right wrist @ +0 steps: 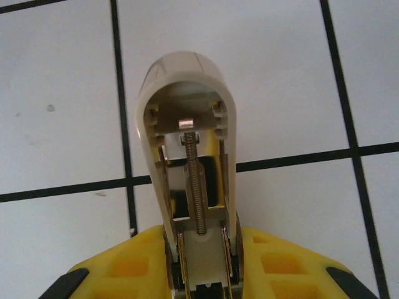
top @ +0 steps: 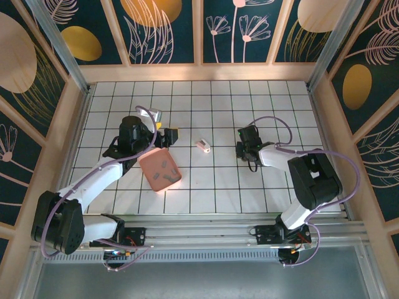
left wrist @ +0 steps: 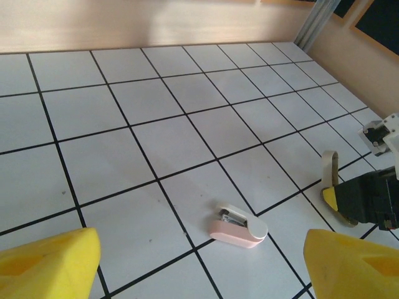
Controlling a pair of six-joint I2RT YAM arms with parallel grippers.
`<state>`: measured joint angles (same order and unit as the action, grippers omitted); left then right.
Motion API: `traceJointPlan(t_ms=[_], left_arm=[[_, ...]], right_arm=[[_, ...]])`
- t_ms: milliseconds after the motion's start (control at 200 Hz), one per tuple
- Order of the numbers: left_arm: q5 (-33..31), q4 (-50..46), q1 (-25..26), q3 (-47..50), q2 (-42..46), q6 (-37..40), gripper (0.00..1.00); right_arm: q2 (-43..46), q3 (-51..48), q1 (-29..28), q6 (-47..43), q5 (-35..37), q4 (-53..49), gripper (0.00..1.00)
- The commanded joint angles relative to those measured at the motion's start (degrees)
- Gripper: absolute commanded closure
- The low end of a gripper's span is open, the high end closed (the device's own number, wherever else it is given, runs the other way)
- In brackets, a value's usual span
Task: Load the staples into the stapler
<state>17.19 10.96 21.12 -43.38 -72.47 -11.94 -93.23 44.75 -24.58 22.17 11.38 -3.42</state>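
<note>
My right gripper (right wrist: 202,271) is shut on a cream-white stapler (right wrist: 187,106) that is hinged open, with its spring and empty metal channel facing the camera. In the left wrist view its raised arm (left wrist: 329,171) sticks up from that gripper (left wrist: 358,199). A finger-sized pale pink and white mini stapler (left wrist: 238,226) lies on its side on the tiles, grey metal showing in its slot. It rests a short way ahead of my open, empty left gripper (left wrist: 201,249). From above it (top: 203,146) lies between the left gripper (top: 167,132) and the right gripper (top: 248,148). Small dark staples (top: 164,165) lie in the salmon tray (top: 149,163).
The salmon-pink tray sits just near of the left gripper, to the right of its forearm. White gridded tiles stretch to the wooden back wall (top: 199,73) and side rails. A white and black bracket (left wrist: 381,134) on the right arm shows at the right edge.
</note>
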Motion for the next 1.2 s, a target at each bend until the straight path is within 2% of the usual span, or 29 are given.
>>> traceJointPlan(t_ms=[0, 80, 200, 285, 455, 621, 866, 1036, 1191], left_arm=[[-1.27, 1.78, 0.23, 0.08, -0.08, -1.33, 0.16], [-1.29, 1.84, 0.23, -0.14, -0.56, -1.25, 0.16], [-1.29, 1.85, 0.23, -0.65, -1.39, -1.3, 0.16], [-1.26, 1.62, 0.22, -1.05, -1.78, -1.27, 0.15], [-2.93, 0.25, 0.23, -1.71, -1.8, -2.73, 0.14], [-5.99, -2.35, 0.19, -1.83, -1.55, -7.35, 0.1], [-6.82, -4.39, -1.59, 0.05, -1.22, -14.94, 0.08], [-6.03, -3.32, -5.07, 3.09, 0.8, -18.75, 0.08], [-6.12, -4.05, -6.56, 3.56, 2.28, -18.3, 0.08]], right_arm=[[-0.64, 1.92, 0.87, -0.8, 2.67, 0.11, 0.77], [-0.76, 1.96, 1.06, -1.34, 1.56, 0.18, 0.73], [0.25, 1.52, 1.01, -1.79, -0.4, 0.37, 0.58], [1.94, 1.41, 0.91, -2.21, -0.67, -0.1, 0.52], [8.89, 2.82, 0.63, -5.22, -0.89, -4.1, 0.51], [12.04, 4.33, -1.61, -14.4, -10.19, -2.54, 0.5], [2.24, 12.73, -10.03, -25.08, -14.4, -3.33, 0.34], [-6.9, 19.79, -12.22, -27.73, -16.15, -5.27, 0.3], [-13.08, 24.24, -12.42, -28.93, -18.68, -6.48, 0.29]])
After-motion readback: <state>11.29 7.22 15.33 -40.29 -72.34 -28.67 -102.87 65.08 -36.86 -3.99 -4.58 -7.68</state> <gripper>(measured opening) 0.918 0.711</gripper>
